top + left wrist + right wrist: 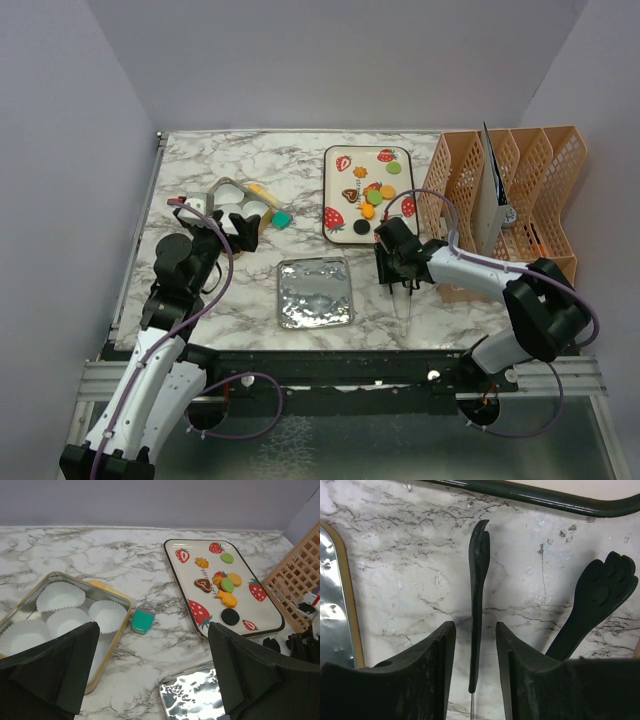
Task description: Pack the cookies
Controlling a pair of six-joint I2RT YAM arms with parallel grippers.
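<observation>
Tabletop layout, left to right. At far left sits a gold-rimmed tin [120, 601] holding white paper cups [60, 596], with a teal block [142, 621] just beside its right edge. The left gripper [232, 226] hovers at the tin's near side, jaws spread wide and holding nothing. Near centre lies a silvery lid [314, 292]. Beyond it to the right, the cookies [227, 585] lie on the strawberry-print tray [260, 612] – orange, green, brown and one black [230, 616]. The right gripper [475, 630] is just near of that tray, its jaws narrow, straddling one arm of black tongs [479, 580] – slim gaps show either side. An orange rack [520, 180] stands at far right.
</observation>
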